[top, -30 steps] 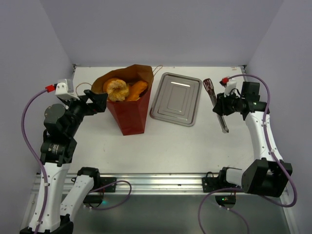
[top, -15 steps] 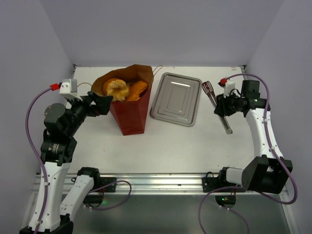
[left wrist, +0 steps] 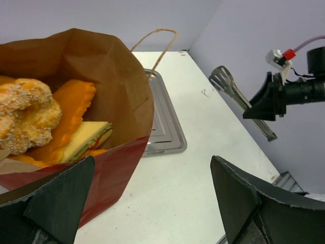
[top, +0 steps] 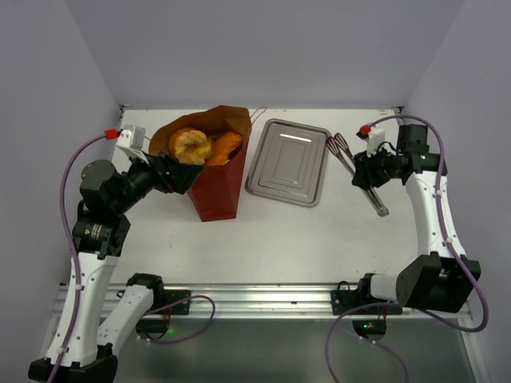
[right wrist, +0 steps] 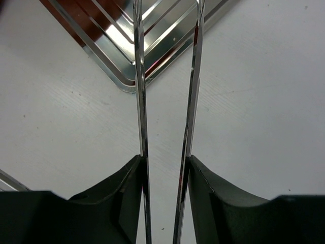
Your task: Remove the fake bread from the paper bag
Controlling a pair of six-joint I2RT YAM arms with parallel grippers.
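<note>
Just beyond the left gripper [top: 177, 172], fake bread [top: 192, 145] fills the paper bag [top: 215, 191].

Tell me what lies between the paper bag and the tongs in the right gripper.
The metal tray lies flat on the table between the paper bag and the tongs. The top external view shows it.

The left gripper [top: 177, 171] has moved right, up against the left side of the paper bag [top: 217, 190]. The right gripper [top: 366, 177] has turned the tongs [top: 349, 159], their handle end swinging further right.
</note>
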